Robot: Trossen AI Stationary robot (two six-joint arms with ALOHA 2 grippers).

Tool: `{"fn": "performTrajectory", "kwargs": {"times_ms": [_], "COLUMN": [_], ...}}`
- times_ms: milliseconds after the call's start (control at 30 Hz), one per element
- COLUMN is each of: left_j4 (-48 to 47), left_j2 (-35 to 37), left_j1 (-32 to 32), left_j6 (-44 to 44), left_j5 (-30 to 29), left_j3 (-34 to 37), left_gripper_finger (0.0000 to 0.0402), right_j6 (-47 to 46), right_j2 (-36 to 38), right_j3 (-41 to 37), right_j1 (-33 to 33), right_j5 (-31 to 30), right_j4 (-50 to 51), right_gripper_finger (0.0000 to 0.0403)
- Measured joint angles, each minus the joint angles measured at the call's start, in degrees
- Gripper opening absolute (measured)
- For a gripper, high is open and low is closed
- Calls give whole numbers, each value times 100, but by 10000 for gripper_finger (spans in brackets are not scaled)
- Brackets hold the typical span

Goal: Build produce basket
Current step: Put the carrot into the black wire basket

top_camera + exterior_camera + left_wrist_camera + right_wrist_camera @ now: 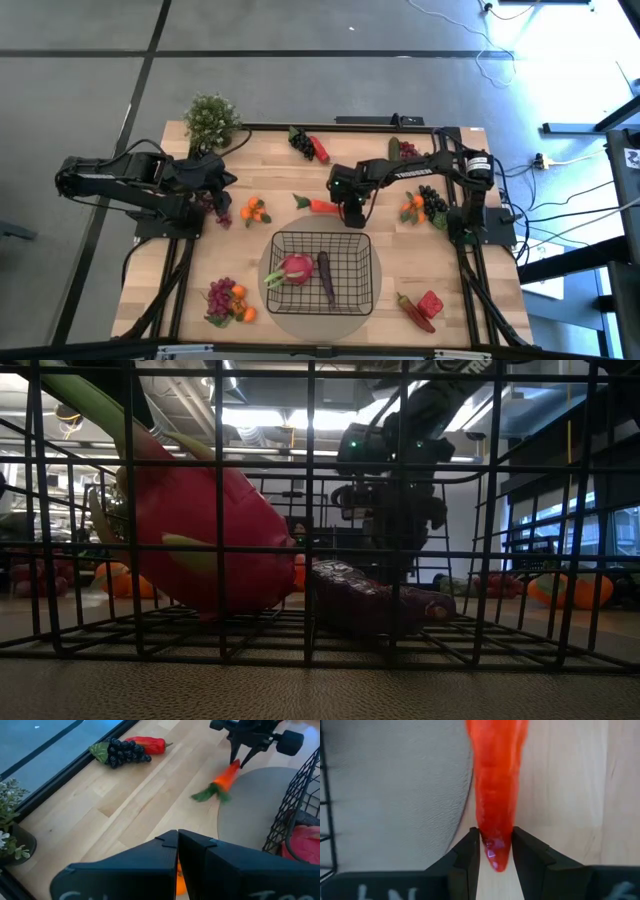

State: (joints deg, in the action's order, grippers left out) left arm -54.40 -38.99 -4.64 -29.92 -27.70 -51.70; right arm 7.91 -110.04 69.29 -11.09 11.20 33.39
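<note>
A: Pale wooden bench (330, 170) under us, grey floor all round; we take the black wire basket (362, 250) on its round grey mat (268, 262) as our landmark. What do we see inside it?

B: We see a pink dragon fruit (295, 268) and a dark eggplant (326, 277) lying side by side in the basket.

A: And our right tool (496, 851)?

B: Just beyond the basket's far rim, clamped on the thin tip of the carrot (322, 206), which lies at the mat's edge.

A: Our left tool (178, 842)?

B: Fingers pressed together, holding nothing we can see, well off to the basket's far left, near the potted plant (210, 120).
</note>
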Motion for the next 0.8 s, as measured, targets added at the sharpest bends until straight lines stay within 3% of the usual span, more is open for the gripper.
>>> {"fn": "performTrajectory", "kwargs": {"times_ms": [233, 500, 800], "left_j4": [1, 1, -1], "left_j2": [-1, 0, -1], "left_j1": [1, 1, 1], "left_j6": [-14, -14, -1], "left_j5": [2, 4, 9], "left_j3": [0, 0, 0], "left_gripper_finger": [0, 0, 0], "right_j6": [-198, -342, -799], "right_j2": [0, 0, 0], "right_j3": [-36, -36, 125], "right_j1": [0, 0, 13], "right_j5": [-17, -105, -111], "right_j4": [-113, -264, -312], "right_gripper_finger": [96, 16, 4]}}
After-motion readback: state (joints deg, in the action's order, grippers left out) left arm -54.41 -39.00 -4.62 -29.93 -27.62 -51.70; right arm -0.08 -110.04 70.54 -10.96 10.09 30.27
